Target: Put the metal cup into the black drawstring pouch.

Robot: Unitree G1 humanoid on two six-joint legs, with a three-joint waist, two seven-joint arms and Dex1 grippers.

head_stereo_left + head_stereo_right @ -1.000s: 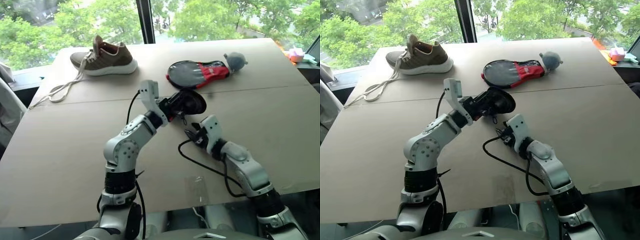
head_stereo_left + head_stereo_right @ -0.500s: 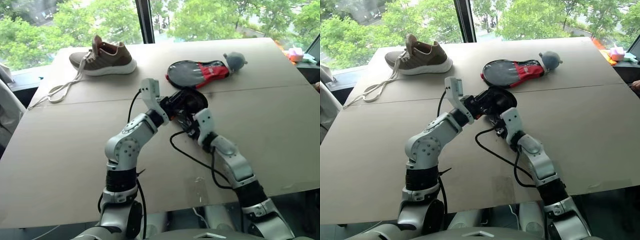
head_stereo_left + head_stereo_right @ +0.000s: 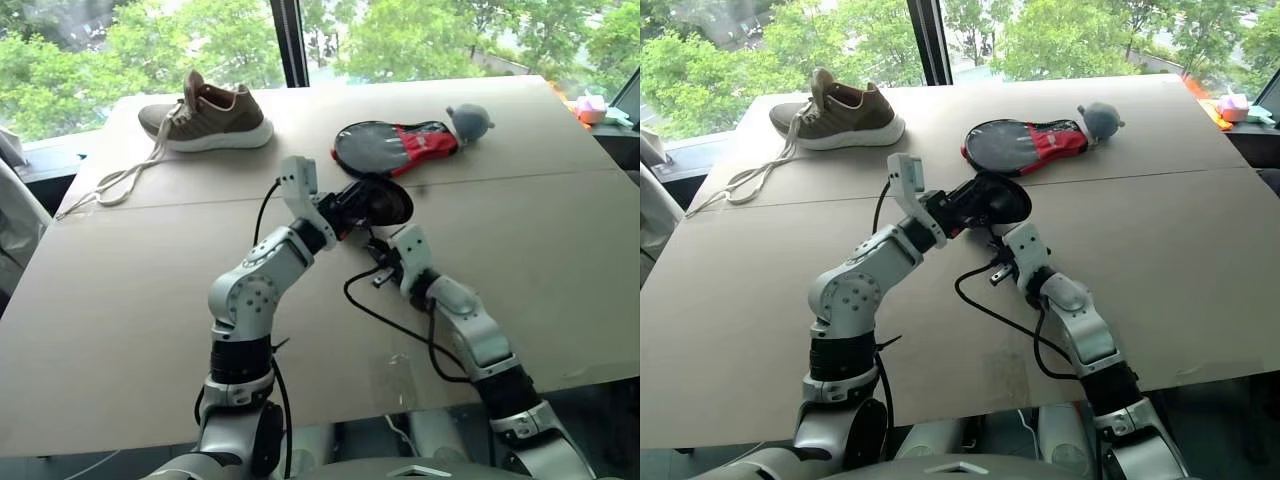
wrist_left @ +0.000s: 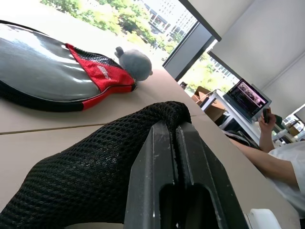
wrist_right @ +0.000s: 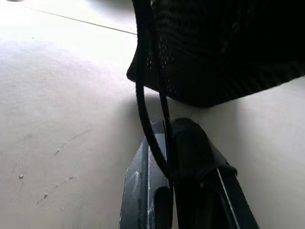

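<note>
Left gripper (image 4: 177,143) clamped on the mesh rim of the black drawstring pouch (image 3: 378,203), holding it lifted off the table (image 3: 120,290). Right gripper (image 5: 167,138) just below, fingers pressed together on the thin black cord (image 5: 143,86) hanging from the pouch. Beyond, a grey-and-red paddle case (image 3: 395,145) with a grey plush (image 3: 470,122); well left, a sneaker (image 3: 205,113).

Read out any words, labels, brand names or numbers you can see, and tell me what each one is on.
None can be read.
Red and grey paddle case: a small pale mark on the red part, too blurred to read.
Laptop screen: lit, but its content is too small to read.
Shoe: no legible branding.
</note>
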